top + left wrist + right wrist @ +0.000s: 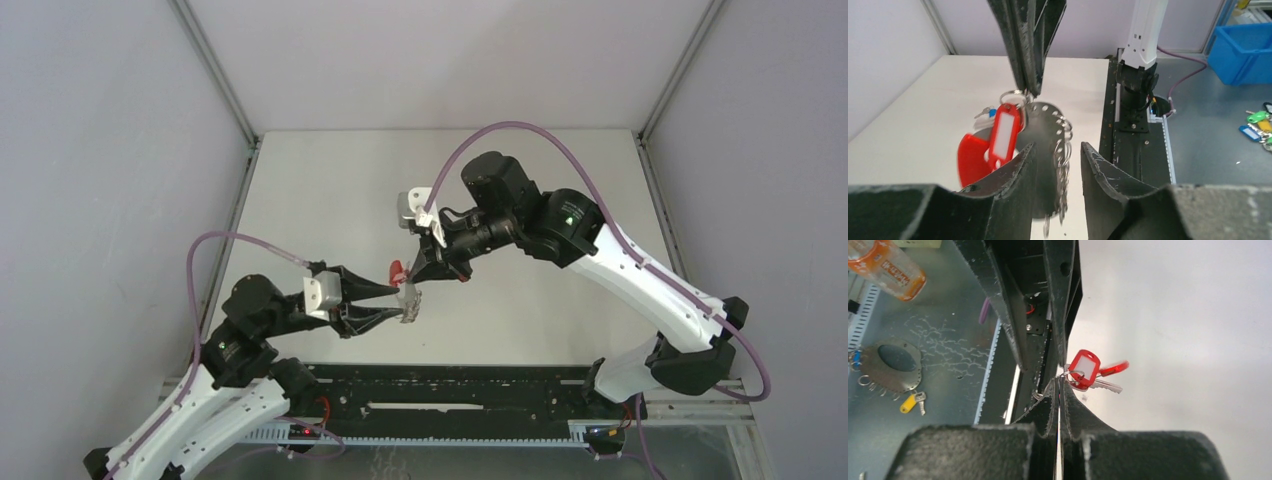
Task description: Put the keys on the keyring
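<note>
Now right jaws, shut, dangle the red-banded silver-ringed keyring (1047, 125) between the left jaws, part-open and empty.

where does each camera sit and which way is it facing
top: overhead from behind, facing down at the table; left arm and right arm show.
left wrist: faces along the open left hand to the keyring; own fingers show.
right wrist: faces along the shut right hand to the red tag; own fingers show.
shared: both wrists see the red tag.
</note>
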### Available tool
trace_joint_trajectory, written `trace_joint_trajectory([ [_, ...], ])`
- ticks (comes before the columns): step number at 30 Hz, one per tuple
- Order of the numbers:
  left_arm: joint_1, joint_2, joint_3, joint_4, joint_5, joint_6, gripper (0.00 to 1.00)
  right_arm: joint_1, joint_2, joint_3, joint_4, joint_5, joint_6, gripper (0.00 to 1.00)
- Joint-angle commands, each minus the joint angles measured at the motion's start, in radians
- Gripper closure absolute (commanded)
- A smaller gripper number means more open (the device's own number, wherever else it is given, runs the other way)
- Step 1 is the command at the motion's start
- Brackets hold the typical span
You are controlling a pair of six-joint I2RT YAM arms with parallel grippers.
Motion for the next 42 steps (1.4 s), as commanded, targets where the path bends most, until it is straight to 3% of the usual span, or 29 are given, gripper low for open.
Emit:
trace_joint_trajectory([
  [1, -0.003, -0.040, 0.056, -0.110, -0.056, 0.137, 0.58, -0.004, -0.060, -0.021, 0.040, -0.072, 0.050, 1.00],
  [6, -0.003, -0.016, 0.080, -0.114, -0.113, 0.314, 0.52, 0.012, -0.042, -0.016, -0.024, -0.118, 0.031, 1.00],
  [11, -0.003, 0.050, 0.124, -0.088, -0.055, 0.407, 0.44, 0.028, -0.005, 0.013, -0.085, -0.122, 0.010, 1.00],
  [16, -0.003, 0.074, 0.160, -0.116, 0.087, 0.438, 0.40, 0.032, 0.007, 0.024, -0.090, -0.126, 0.005, 1.00],
  [19, -0.005, 0.079, 0.182, -0.211, 0.206, 0.512, 0.40, 0.032, 0.018, 0.031, -0.095, -0.131, 0.003, 1.00],
  [24, -0.014, 0.116, 0.222, -0.369, 0.262, 0.659, 0.46, 0.033, 0.037, 0.049, -0.095, -0.146, 0.003, 1.00],
  [30, -0.014, 0.131, 0.233, -0.376, 0.230, 0.719, 0.55, 0.040, 0.065, 0.072, -0.118, -0.162, -0.008, 1.00],
  [36, -0.014, 0.106, 0.209, -0.263, 0.142, 0.665, 0.64, 0.044, 0.081, 0.081, -0.131, -0.168, -0.013, 1.00],
  [42, -0.015, 0.095, 0.188, -0.234, 0.147, 0.622, 0.75, 0.043, 0.072, 0.062, -0.081, -0.157, 0.021, 1.00],
])
